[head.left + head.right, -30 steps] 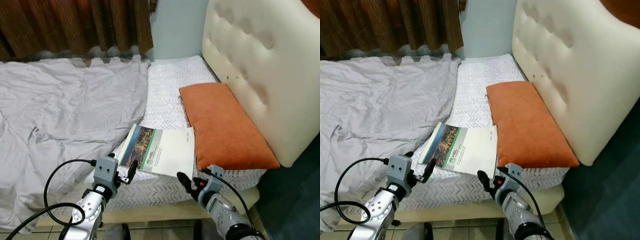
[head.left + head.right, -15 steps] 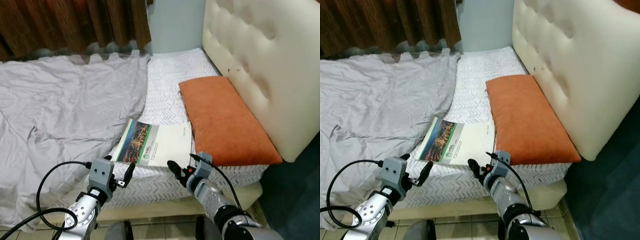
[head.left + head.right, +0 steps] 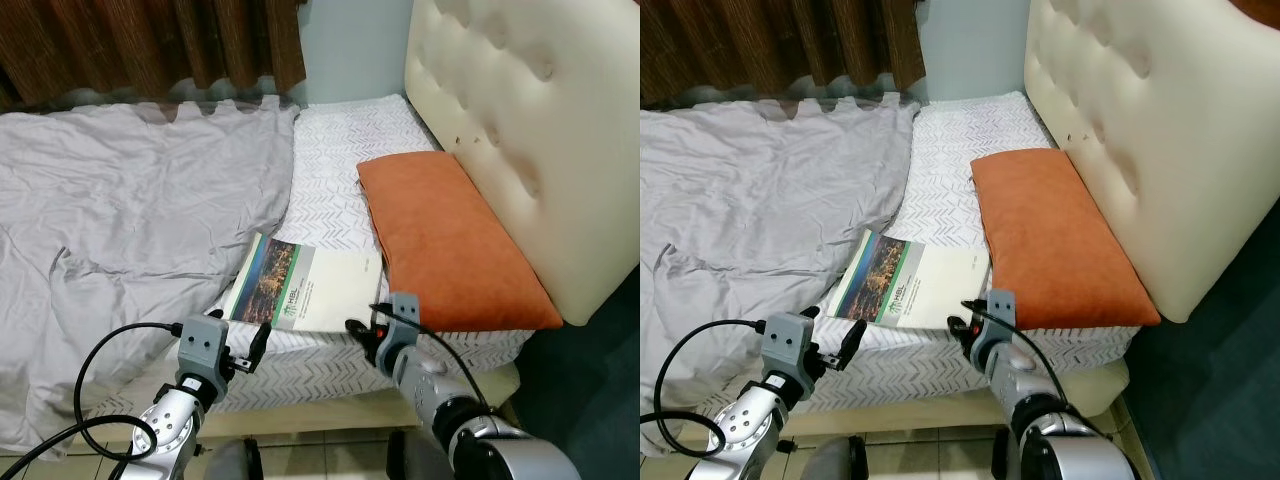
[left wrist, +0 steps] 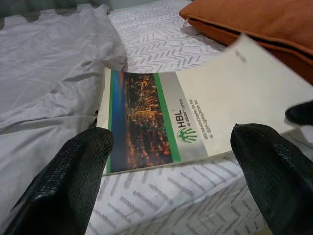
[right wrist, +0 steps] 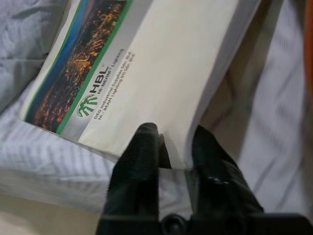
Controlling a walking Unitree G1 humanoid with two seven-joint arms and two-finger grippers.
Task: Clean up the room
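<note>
A catalogue (image 3: 305, 290) with a night-city photo and a green stripe on its cover lies on the white patterned mattress (image 3: 340, 180), close to the front edge. My right gripper (image 3: 362, 330) is at the catalogue's near right corner. In the right wrist view its fingers (image 5: 142, 161) are shut on the catalogue's (image 5: 146, 73) edge, one above and one below. In the left wrist view that corner of the catalogue (image 4: 234, 93) stands raised off the mattress. My left gripper (image 3: 245, 345) is open just short of the catalogue's near left corner, holding nothing.
An orange pillow (image 3: 450, 245) lies right of the catalogue against the cream tufted headboard (image 3: 540, 130). A rumpled grey sheet (image 3: 130, 210) covers the bed's left part. Brown curtains (image 3: 150, 40) hang behind. The bed frame's front edge (image 3: 320, 415) is just below my arms.
My right gripper has moved forward to the catalogue's near right corner and shut on it, raising that corner. The left gripper has stayed open near the left corner. The camera has shifted slightly.
</note>
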